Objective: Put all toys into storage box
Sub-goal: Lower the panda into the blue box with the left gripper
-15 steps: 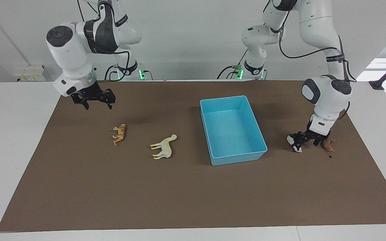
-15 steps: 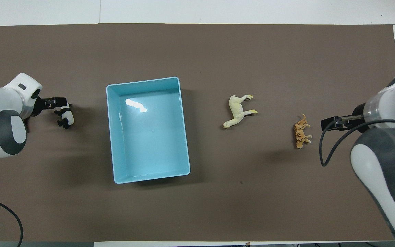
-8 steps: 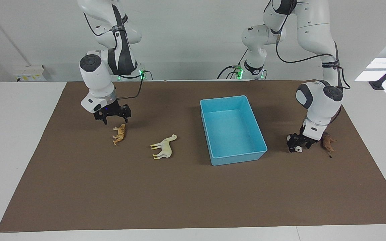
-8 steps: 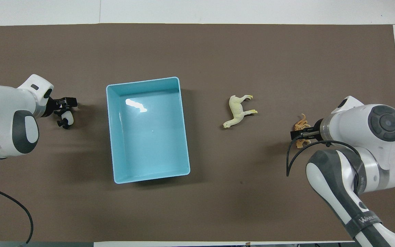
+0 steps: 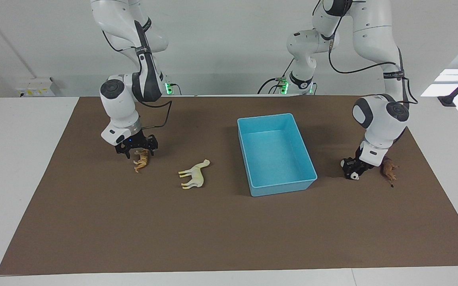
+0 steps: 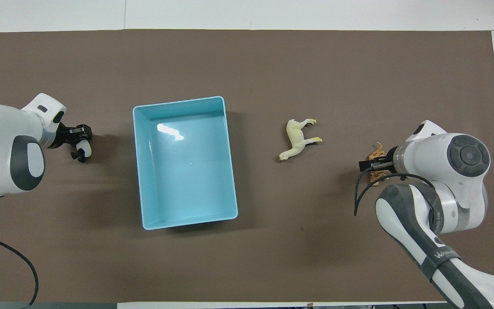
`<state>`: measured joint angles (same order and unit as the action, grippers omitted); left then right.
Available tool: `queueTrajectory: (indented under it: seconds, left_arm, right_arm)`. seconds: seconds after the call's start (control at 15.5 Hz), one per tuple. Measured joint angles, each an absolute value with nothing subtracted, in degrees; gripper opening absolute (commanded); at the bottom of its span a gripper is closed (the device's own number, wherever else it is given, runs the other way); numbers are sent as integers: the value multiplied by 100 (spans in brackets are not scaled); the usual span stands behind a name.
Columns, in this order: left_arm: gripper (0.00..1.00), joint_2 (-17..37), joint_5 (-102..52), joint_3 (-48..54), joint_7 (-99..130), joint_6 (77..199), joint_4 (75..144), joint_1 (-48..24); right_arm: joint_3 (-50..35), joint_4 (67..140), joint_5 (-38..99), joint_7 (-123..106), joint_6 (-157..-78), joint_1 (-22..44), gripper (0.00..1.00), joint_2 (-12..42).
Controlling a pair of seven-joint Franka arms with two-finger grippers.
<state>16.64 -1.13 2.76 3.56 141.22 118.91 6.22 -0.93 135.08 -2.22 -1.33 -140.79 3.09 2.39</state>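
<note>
Brown mat (image 5: 229,238) lies bare around the empty storage box (image 5: 253,119). Left gripper (image 5: 355,169) is clamped on the panda (image 5: 352,174), low beside the box, with the lion (image 5: 389,171) just beside it. Right gripper (image 5: 136,146), jaws spread, has dropped from high above to straddle the tiger (image 5: 142,159). Beside it, toward the box, lies the camel (image 5: 194,174).

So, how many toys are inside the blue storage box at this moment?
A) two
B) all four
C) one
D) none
D: the storage box holds nothing, while the camel, the tiger, the panda and the lion are all on the brown mat.
</note>
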Motion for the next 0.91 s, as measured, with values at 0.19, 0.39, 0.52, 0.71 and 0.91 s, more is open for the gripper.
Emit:
queueTrajectory:
  seconds: [0.19,0.39,0.52,0.71,0.91]
  left_arm:
    - [0,1660,-114,305,568,13641,11523,580]
    - [0,1624,-123,328,1122,12650,10715,329]
    - [0,1535,-131,362,1776,11762,10046,38]
    - [0,1411,-131,434,3170,11294,9704,-705]
    - [100,1391,-128,458,4158,11697,10127,-1446]
  right_arm:
    - [-93,13536,-222,-134,-14125,265,97,330]
    - [-93,13543,-221,-113,-14353,258,96,440]
    - [-94,13553,-221,5,-14472,266,82,556]
    - [-101,13553,-220,201,-14563,270,0,690]
    - [-121,13535,-220,647,-14498,322,0,639]
